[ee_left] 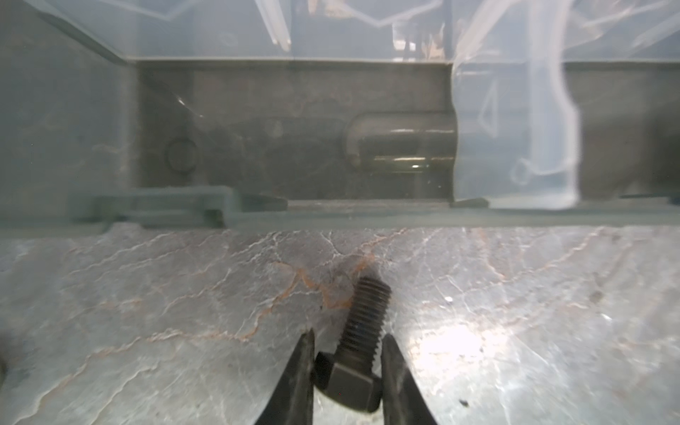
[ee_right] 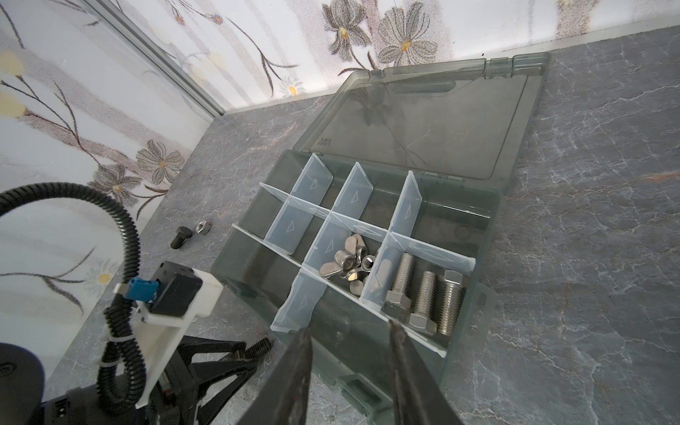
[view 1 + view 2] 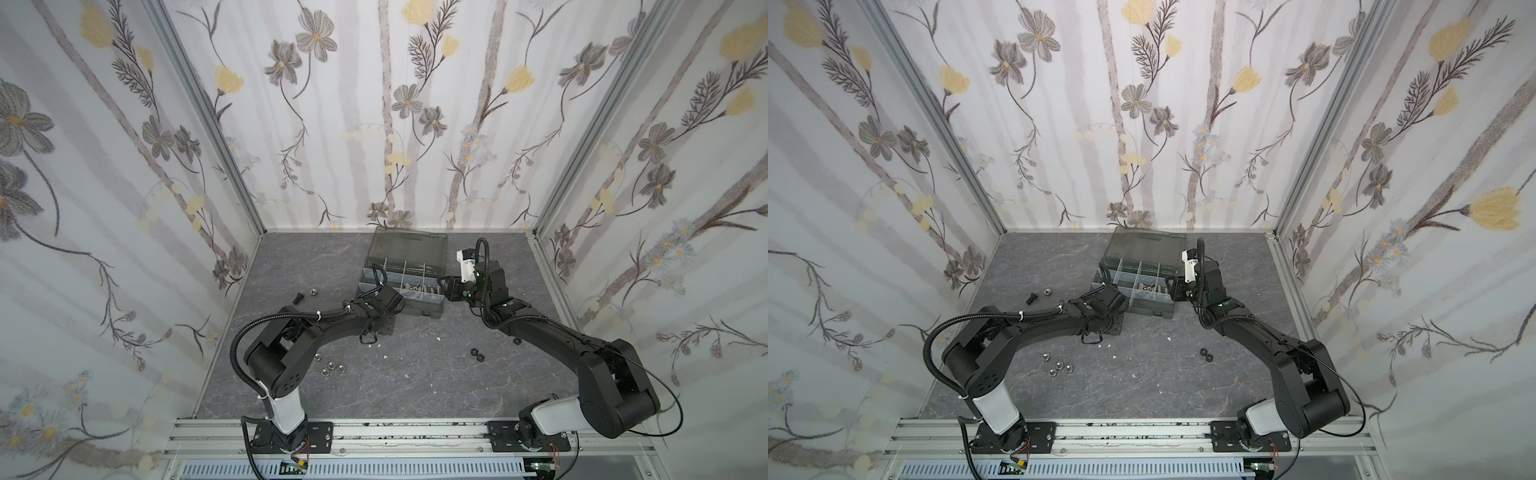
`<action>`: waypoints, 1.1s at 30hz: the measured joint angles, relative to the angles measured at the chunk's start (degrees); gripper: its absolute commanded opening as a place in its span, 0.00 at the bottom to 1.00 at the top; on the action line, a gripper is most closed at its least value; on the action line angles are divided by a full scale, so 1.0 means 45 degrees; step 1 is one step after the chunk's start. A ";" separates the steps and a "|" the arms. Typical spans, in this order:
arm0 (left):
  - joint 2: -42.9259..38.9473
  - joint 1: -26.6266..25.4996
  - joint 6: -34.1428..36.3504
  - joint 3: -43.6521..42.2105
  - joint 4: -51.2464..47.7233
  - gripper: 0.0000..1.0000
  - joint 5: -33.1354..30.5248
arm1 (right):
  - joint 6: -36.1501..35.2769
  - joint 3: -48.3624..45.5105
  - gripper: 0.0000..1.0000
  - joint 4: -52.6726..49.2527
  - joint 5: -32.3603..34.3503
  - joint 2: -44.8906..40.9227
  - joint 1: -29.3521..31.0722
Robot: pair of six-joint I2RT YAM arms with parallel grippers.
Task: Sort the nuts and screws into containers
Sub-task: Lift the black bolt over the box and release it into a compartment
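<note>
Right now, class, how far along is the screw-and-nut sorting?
Done: three silver hex-head bolts and silver wing nuts lie in neighbouring compartments of the grey-green plastic case. In hand: the left tool grips a black hex-head bolt. Left: another black bolt, silver hex nuts and black hex nuts on the table.

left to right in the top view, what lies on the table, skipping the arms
black hex-head bolt → lone silver hex nut → dark grey-green plastic organizer case → pair of black hex nuts

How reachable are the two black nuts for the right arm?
Likely yes: right gripper is empty, and the black nuts lie on bare table beside its forearm, nothing covering them. It would have to fold back.
</note>
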 measured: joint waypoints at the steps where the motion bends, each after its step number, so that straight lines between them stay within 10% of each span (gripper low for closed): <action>1: -0.0126 -0.0015 -0.0024 0.0053 -0.0053 0.21 0.0019 | 0.0000 -0.0019 0.37 0.0005 0.0000 0.0000 0.0000; 33: 0.0811 -0.0282 -0.0087 0.4284 -0.1258 0.19 0.1020 | 0.0151 -0.0287 0.37 0.0379 -0.0160 -0.0243 0.0010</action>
